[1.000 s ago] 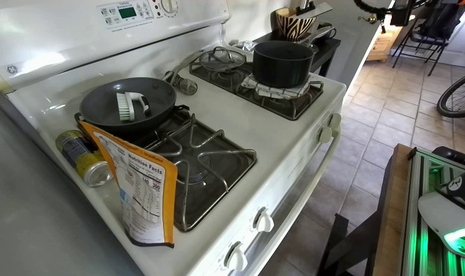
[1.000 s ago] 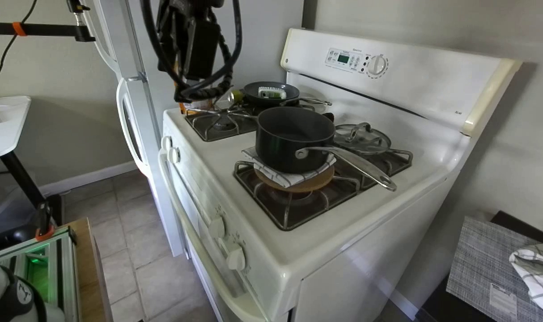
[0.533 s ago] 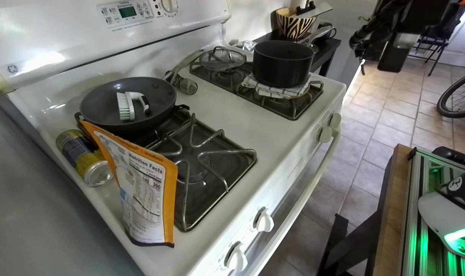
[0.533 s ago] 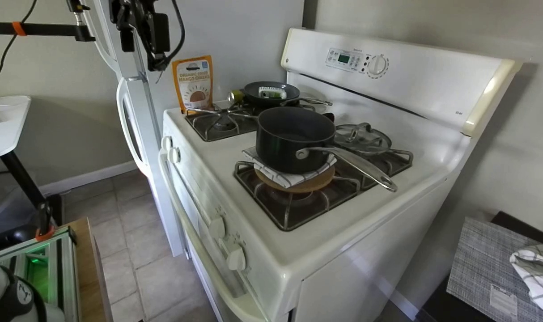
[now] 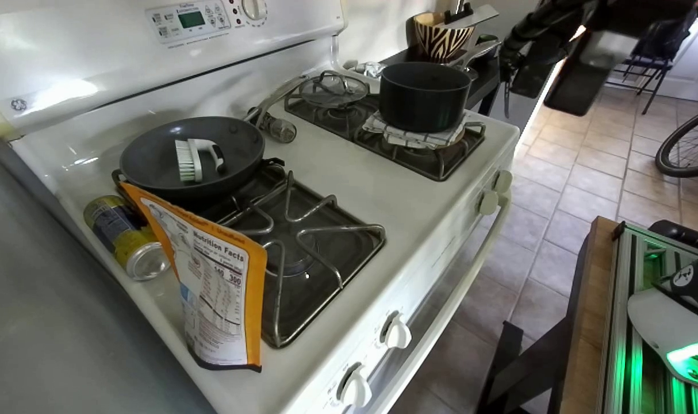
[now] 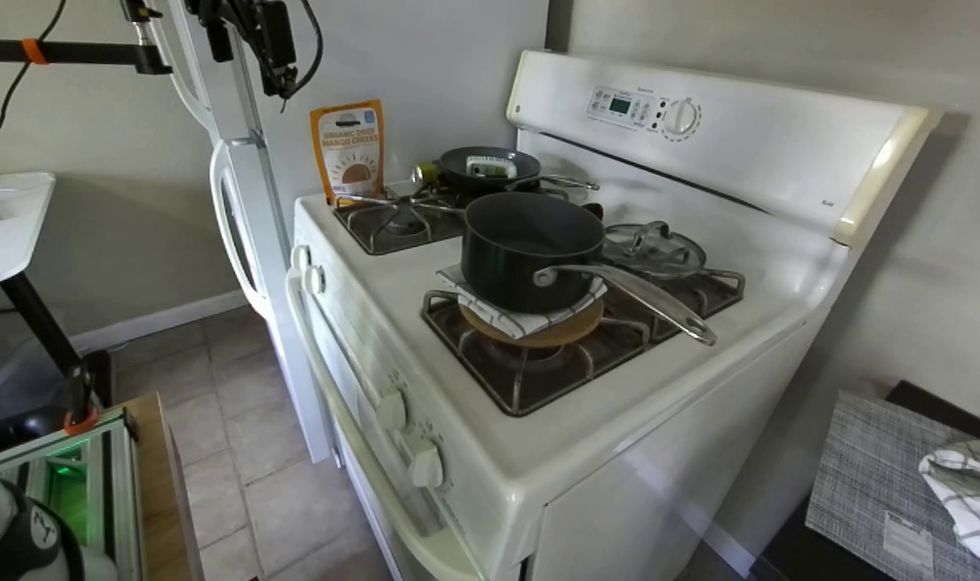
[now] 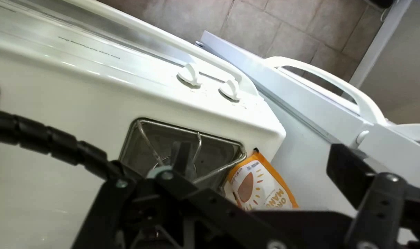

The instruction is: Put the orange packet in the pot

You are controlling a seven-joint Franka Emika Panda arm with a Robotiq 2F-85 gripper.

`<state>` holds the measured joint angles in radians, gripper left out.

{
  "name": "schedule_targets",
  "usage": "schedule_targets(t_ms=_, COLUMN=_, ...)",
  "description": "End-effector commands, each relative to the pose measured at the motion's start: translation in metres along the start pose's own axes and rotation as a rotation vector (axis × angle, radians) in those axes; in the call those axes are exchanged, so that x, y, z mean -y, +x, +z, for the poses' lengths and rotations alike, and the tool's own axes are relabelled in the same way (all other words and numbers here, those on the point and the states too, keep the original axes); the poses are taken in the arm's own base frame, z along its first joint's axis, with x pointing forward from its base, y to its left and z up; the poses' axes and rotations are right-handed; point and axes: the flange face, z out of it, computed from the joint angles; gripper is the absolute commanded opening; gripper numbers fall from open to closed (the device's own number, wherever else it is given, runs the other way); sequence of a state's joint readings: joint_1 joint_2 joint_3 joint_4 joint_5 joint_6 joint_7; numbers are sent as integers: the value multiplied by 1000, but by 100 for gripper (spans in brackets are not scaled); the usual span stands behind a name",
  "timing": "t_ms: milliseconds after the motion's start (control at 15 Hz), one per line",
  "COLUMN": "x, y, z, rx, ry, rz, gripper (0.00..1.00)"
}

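While the white stove (image 5: 355, 190) fills much of both exterior views, we see the pot (image 6: 510, 278) and the orange packet (image 6: 349, 153) apart on it.
Over a front burner (image 6: 502, 367) we find the pot, black and straight-sided, with its metal handle (image 6: 647, 297) jutting out to one side; at the opposite front corner the packet stands upright, outside the pot. We see the gripper (image 7: 258, 155) hang clear of both in the exterior views. In the wrist view we make out its two black fingers (image 7: 348, 176) spread wide, gripping nothing; the packet shows beyond the gap, touched by neither.
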<state>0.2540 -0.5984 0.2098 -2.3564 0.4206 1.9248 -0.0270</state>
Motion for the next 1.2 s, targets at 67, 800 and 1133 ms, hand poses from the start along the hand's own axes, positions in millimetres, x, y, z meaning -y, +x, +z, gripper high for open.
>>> schedule_targets(t_ms=67, x=21, y=29, z=32, rx=-173, ry=47, rz=167, gripper=100)
schedule_targets(t_ms=800, x=58, y=126, z=124, rx=-391, ry=112, rz=225, gripper=79)
schedule_targets(t_ms=1133, x=65, y=140, z=138, rx=-349, ry=96, rz=275, gripper=80)
